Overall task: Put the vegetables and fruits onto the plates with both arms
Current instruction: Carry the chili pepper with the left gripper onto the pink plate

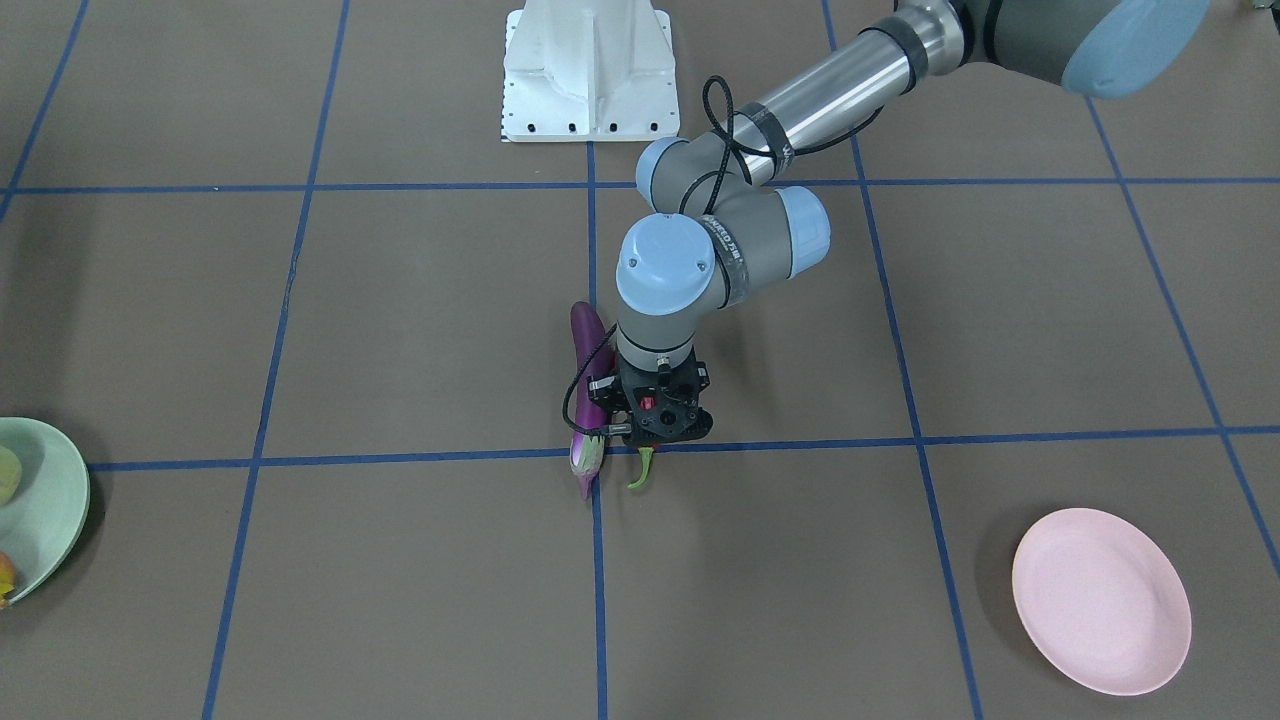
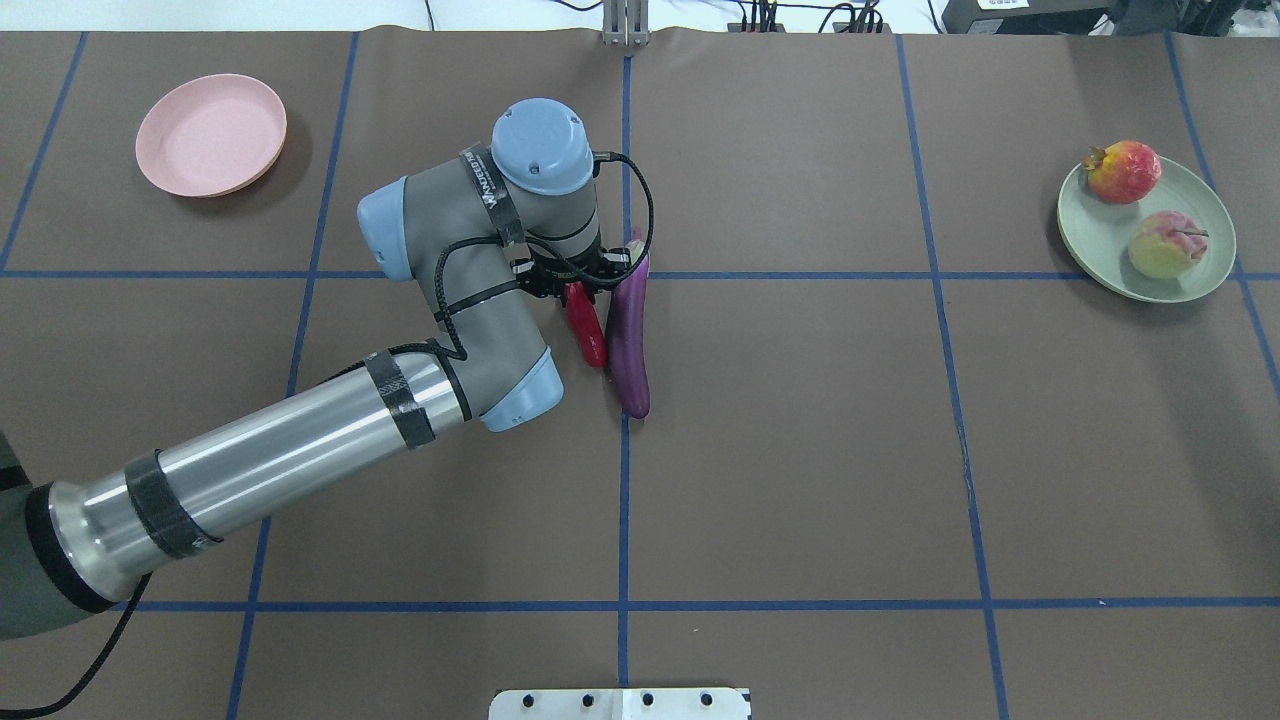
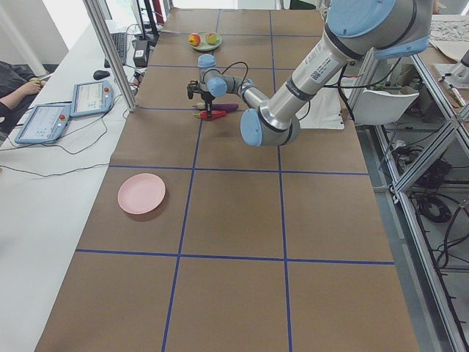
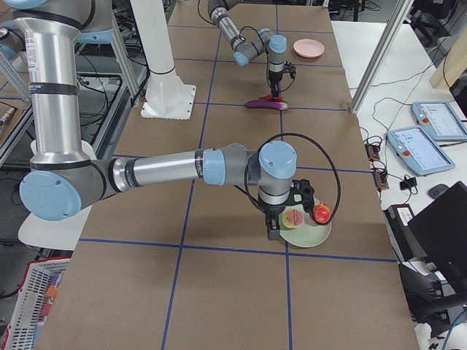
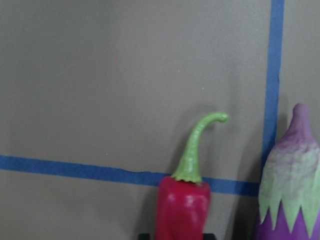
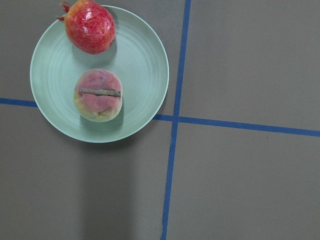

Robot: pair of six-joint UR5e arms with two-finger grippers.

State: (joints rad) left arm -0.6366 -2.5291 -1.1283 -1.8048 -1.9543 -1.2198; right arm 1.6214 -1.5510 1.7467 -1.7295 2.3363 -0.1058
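On the brown tabletop (image 2: pixel 800 450), taped into squares with blue lines, the pink plate (image 2: pixel 210 135) sits at the far left and holds nothing. The left arm (image 2: pixel 260 460) reaches in from the near left corner towards the middle. There the left gripper (image 1: pixel 652 438) points straight down over the red chili (image 2: pixel 587 330). The jaws sit tight against both sides of the chili, grasping it near its stem end. The chili lies on the tabletop with its curved green stem crossing a blue line. Just beside it on the right lies the purple eggplant (image 2: pixel 630 340), roughly parallel, its green cap towards the far edge.

At the far right stands the green plate (image 2: pixel 1100 235), which carries the pomegranate (image 2: pixel 1123 171) at its far rim and the peach (image 2: pixel 1160 245) nearer the middle, the two apart. The right arm (image 4: pixel 160 169) stretches over the tabletop, and the right gripper (image 4: pixel 273 227) hangs high near that plate. It shows only in the side view, with its jaws wide open.
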